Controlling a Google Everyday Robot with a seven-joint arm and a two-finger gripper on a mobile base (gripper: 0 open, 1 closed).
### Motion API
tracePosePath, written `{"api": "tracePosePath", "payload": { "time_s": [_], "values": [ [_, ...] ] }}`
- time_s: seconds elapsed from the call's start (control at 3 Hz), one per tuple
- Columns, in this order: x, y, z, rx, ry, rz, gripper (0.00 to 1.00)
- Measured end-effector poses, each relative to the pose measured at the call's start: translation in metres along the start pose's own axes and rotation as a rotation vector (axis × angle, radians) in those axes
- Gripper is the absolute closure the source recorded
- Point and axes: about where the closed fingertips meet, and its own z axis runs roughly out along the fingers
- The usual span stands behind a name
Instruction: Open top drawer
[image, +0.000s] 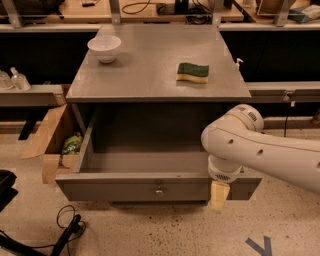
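Your drawer stands pulled well out of the cabinet, toward the camera. Its plain grey inside is open to view and nothing shows in it. The flat front runs side to side across the camera view, and its travel is straight out toward the camera. The small knob sits at the middle of that front.

Your gripper hangs from the arm's wrist at the right part of the front, between the knob and the right-hand end. It points down across the front's face, touching it or just in front of it; which, you cannot tell. You cannot tell either whether the jaws are open or closed, since the wrist housing covers most of them. They are not on the knob, which lies apart to the left in the camera view, at about the same height.

Judging by how far the drawer is out, you have the task done or nearly so. Any further pull would go toward the camera, square to the front's long axis. Pulling from the right of centre could skew the drawer on its runners.

On the worktop above, a bowl and a sponge sit well apart, both away from the arm.
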Motion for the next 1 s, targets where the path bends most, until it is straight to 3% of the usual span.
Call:
{"api": "tracePosePath", "payload": {
  "time_s": [0.33, 0.67, 1.0],
  "values": [
    [-0.005, -0.006, -0.016, -0.003, -0.011, -0.026, 0.00],
    [-0.023, -0.040, -0.079, 0.030, 0.021, -0.099, 0.26],
    [-0.033, -0.057, -0.116, 0.062, 0.041, -0.146, 0.48]
  ]
}}
